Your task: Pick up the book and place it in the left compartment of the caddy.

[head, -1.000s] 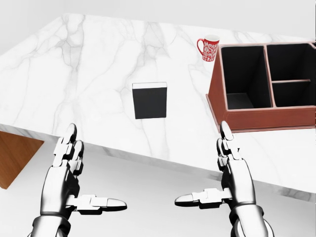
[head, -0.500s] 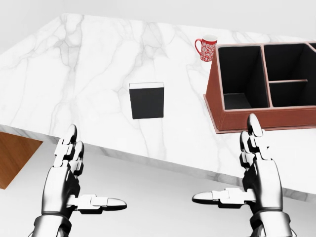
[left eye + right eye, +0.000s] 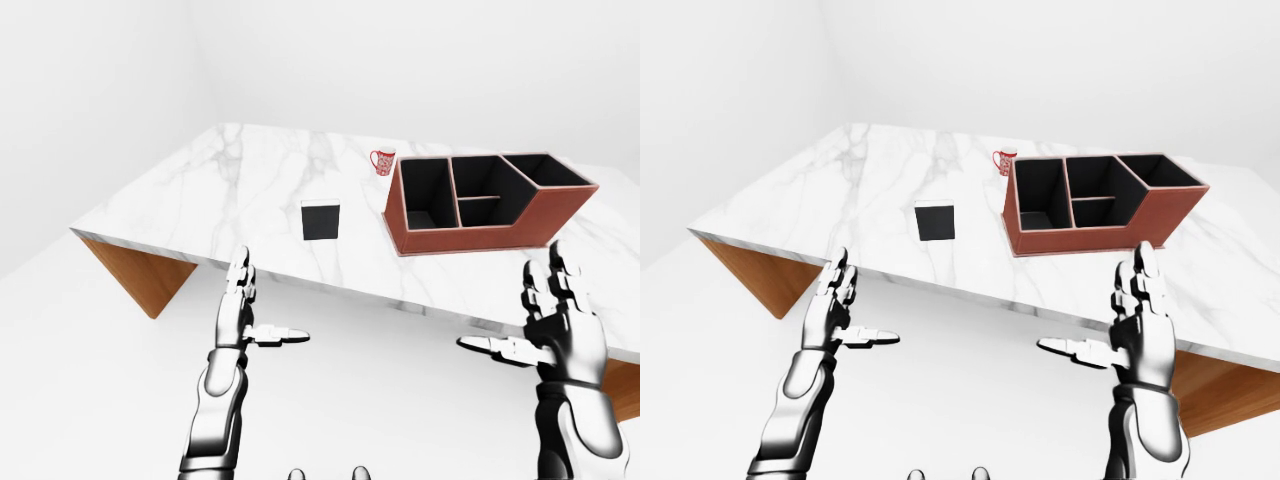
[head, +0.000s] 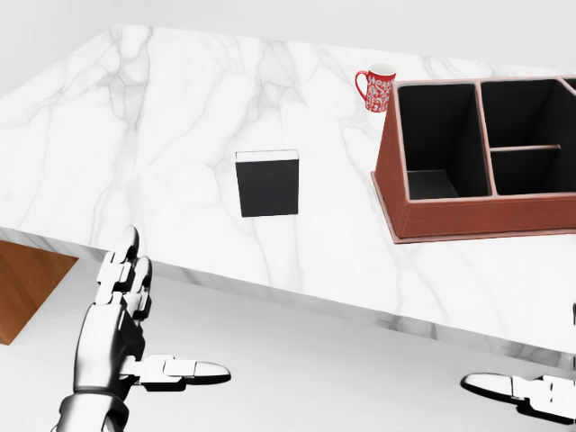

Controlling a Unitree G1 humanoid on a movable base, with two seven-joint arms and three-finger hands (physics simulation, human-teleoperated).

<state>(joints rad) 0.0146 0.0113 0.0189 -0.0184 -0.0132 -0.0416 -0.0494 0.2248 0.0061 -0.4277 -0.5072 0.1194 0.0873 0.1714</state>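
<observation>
Two robot hands, both spread wide and holding nothing, raised below the near edge of a white marble counter. Left robot hand at lower left of the head view, fingers upright, thumb stretched toward the right. Right robot hand best seen in the right-eye view, fingers upright, thumb pointing left; only its thumb tip visible at the lower right corner of the head view. Black book standing upright on the counter, near the middle of the head view, apart from both hands, with a thin white edge along its top side. Reddish-brown caddy to the right of the book, well apart from it, with black-lined compartments: one tall compartment on the left, two smaller ones stacked beside it, and a further one at far right in the eye views. Red patterned mug just beyond the caddy's upper left corner. Wooden counter base visible under the marble slab.
</observation>
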